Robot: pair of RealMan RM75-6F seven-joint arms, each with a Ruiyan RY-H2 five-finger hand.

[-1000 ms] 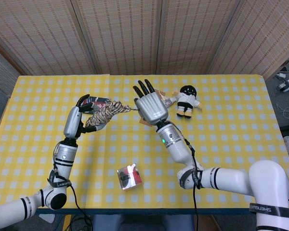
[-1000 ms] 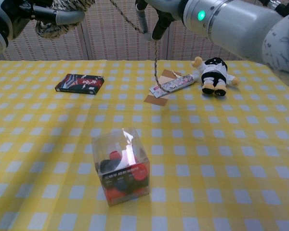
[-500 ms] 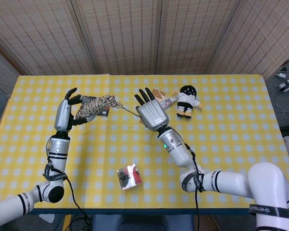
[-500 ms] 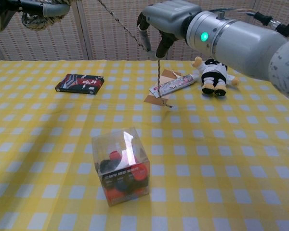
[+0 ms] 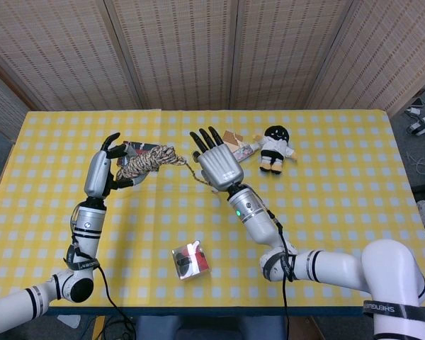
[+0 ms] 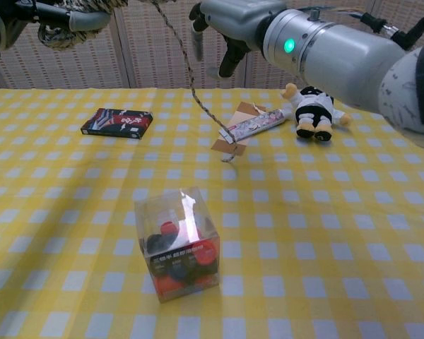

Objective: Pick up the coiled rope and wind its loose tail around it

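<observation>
My left hand (image 5: 105,170) grips the coiled rope (image 5: 146,161) and holds it above the left side of the yellow checked table (image 5: 340,212). In the chest view the left hand (image 6: 28,14) and the coiled rope (image 6: 63,35) sit at the top left edge. The loose tail (image 6: 191,88) hangs from the coil in a slack curve, and its end dangles just over the table near the brown card. My right hand (image 5: 216,164) is raised beside the tail with its fingers spread. In the chest view the right hand (image 6: 230,18) holds nothing, and the tail passes just left of its fingers.
A clear box (image 6: 178,244) with red and black contents stands near the front. A black and red packet (image 6: 117,121) lies at the left. A snack wrapper (image 6: 253,124) lies on a brown card in the middle. A plush doll (image 6: 311,109) lies at the right.
The tail, draped over my right hand's fingers before, now hangs free to their left. The right hand moved slightly left. The left hand shifted a little left with the coil.
</observation>
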